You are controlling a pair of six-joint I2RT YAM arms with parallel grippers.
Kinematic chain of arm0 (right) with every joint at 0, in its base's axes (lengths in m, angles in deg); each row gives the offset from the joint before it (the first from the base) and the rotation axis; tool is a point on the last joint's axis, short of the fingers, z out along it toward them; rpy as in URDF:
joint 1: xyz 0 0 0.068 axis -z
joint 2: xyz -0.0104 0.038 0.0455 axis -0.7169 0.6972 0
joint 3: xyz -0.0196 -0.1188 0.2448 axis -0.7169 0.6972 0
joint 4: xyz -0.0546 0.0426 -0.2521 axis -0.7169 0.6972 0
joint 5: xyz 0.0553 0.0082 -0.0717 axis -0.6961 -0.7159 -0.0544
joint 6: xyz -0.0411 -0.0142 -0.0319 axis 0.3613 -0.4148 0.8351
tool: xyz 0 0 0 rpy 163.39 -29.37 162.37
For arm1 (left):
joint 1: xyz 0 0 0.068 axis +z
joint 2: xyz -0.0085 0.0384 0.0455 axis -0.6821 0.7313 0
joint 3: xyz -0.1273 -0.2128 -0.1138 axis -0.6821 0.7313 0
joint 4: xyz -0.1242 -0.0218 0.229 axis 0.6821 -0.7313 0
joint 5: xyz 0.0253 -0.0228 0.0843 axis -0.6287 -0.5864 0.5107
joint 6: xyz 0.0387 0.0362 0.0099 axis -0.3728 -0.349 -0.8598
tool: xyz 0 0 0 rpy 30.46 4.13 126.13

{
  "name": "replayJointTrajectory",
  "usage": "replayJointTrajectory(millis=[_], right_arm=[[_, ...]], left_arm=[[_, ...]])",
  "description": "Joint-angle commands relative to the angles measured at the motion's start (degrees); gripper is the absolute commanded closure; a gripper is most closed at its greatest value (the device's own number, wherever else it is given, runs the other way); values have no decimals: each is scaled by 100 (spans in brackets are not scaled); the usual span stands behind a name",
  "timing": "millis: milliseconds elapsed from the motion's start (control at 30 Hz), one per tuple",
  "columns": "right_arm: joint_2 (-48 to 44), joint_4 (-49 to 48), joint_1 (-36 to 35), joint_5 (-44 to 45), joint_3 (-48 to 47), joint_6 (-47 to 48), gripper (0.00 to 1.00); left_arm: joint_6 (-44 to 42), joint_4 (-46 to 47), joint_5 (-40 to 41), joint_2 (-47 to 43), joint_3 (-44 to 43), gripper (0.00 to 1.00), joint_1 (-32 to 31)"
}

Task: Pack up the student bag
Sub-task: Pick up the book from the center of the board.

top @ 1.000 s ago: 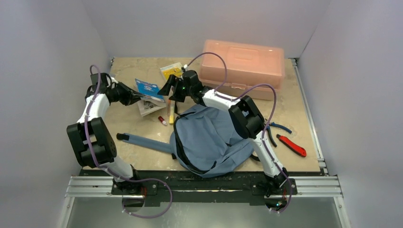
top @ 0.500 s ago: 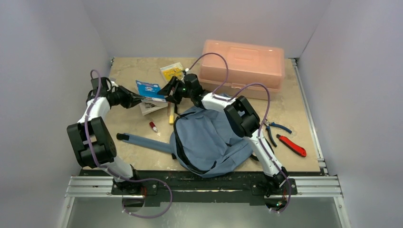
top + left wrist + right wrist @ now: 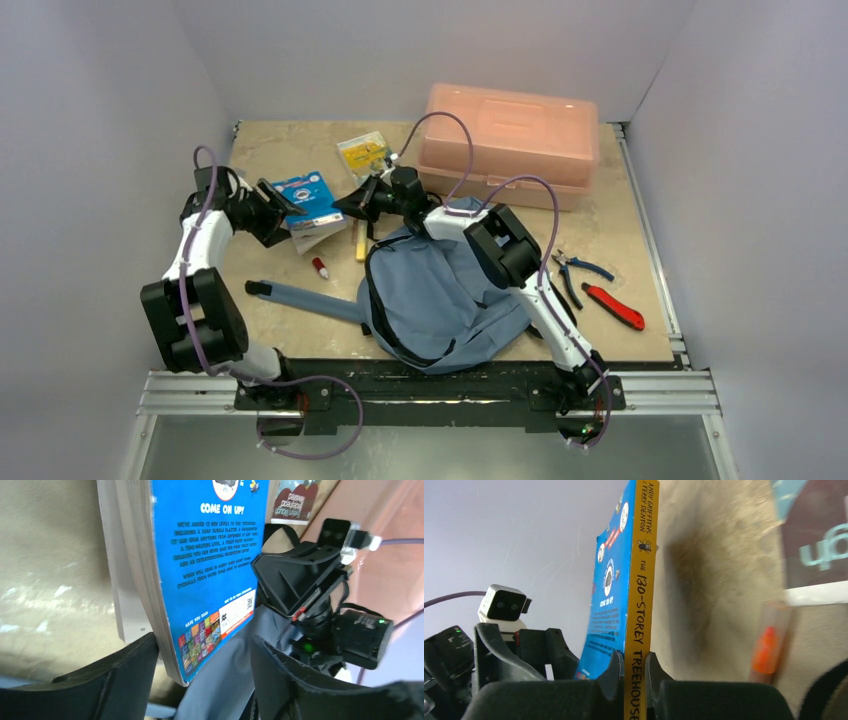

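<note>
Student bag (image 3: pixel 440 300), soft and blue-grey, lies flat at the near edge of the desk (image 3: pixel 640 230) between the 2 arm bases. A dark zipper line curves along its left side, and 1 wide blue shoulder strap (image 3: pixel 300 298) stretches out to the left.

Just beyond the bag's far-left corner, the right fingers (image 3: pixel 611 672) are clamped together on the yellow spine of a blue paperback book (image 3: pixel 616 590) titled "The 130-Storey Treehouse". The left fingers (image 3: pixel 120 675) stand apart at the book's opposite edge. Its lower corner sits between them, close against 1 finger, though whether it touches cannot be told.

Under the book, another booklet (image 3: pixel 318 232) rests on the desk. Near it, just left of the bag, lie a yellow pencil-like stick (image 3: pixel 358 240) and a small red-capped tube (image 3: pixel 320 267). A yellow packet (image 3: pixel 363 152) lies farther back, beside a closed salmon-pink plastic box (image 3: pixel 510 135) that sits along the back wall. To the bag's right, well apart from the book, are blue-handled pliers (image 3: pixel 580 268) and a red utility knife (image 3: pixel 615 306).
</note>
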Motion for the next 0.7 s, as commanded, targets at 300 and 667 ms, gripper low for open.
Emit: replayJointTrajectory(millis=[300, 667], right_arm=[[-1575, -1185, 117, -255, 411, 286, 100], [-3522, -2661, 746, -1139, 2742, -582, 100]], left_arm=[[-1083, -1142, 3131, -2984, 100, 21, -298], [607, 1549, -1049, -3735, 1032, 19, -312]])
